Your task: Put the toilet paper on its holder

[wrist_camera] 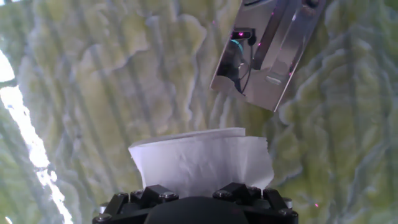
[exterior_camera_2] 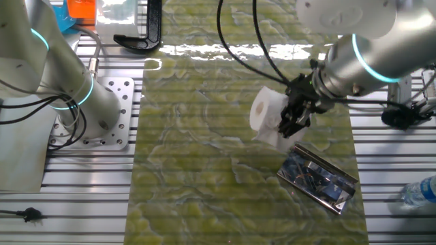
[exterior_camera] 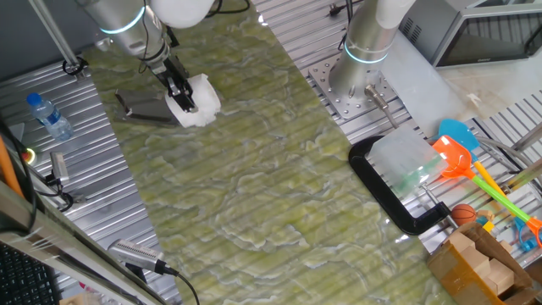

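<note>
The hand [exterior_camera_2: 294, 117] pinches the toilet paper [exterior_camera_2: 267, 114] by 1 side, its 2 fingers pressed into the soft tissue, and carries it clear of the bench [exterior_camera_2: 204, 163]. The roll hangs just beside the holder [exterior_camera_2: 319, 178], which lies on the green mat with its shiny plate facing up; in the hand view the holder [wrist_camera: 268, 50] sits ahead of the roll [wrist_camera: 202, 163] and off to the right, so the 2 are near but not lined up.

The main risk, as I judge it, is alignment. The core is small and the rod is thin, and from these views I cannot make out which way the rod points or whether it stands free of the plate. If the core meets the rod off-axis, the tissue would crumple against it or push the light holder across the mat instead of sliding on.

The grip is a second worry. The fingers squeeze soft paper, not a firm edge, so the roll could sag, twist or slip loose under any side load. A loose flap of tissue shows in the hand view, and it could snag on the rod or the plate.

In the first fixed view the hand [exterior_camera: 180, 89] and roll [exterior_camera: 200, 102] overlap the holder [exterior_camera: 140, 108], hiding the gap.
</note>
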`<state>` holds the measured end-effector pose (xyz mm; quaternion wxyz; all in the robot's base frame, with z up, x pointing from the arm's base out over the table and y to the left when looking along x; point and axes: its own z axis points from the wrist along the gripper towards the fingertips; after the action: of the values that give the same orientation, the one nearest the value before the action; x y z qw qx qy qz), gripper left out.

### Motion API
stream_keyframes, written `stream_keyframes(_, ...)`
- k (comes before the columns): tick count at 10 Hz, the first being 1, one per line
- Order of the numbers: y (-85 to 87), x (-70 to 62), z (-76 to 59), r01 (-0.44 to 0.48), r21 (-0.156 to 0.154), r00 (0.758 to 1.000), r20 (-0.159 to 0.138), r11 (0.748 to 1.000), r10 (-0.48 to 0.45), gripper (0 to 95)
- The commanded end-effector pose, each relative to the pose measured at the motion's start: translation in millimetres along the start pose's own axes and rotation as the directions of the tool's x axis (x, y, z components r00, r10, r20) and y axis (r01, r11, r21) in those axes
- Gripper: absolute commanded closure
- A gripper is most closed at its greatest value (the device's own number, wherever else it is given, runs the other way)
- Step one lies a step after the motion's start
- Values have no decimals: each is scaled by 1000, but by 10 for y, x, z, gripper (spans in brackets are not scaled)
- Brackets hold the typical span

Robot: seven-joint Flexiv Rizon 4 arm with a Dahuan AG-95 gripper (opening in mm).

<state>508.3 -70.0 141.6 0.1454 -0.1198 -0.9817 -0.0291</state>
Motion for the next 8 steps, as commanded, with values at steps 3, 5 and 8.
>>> stream_keyframes(3,-90,26,132,2,-5,1000,-11,1000,-2,950)
stream_keyframes(5,-197,42,126,5,-13,1000,-13,1000,-5,950)
stream_keyframes(8,-288,30,166,6,-17,1000,-12,1000,-6,950)
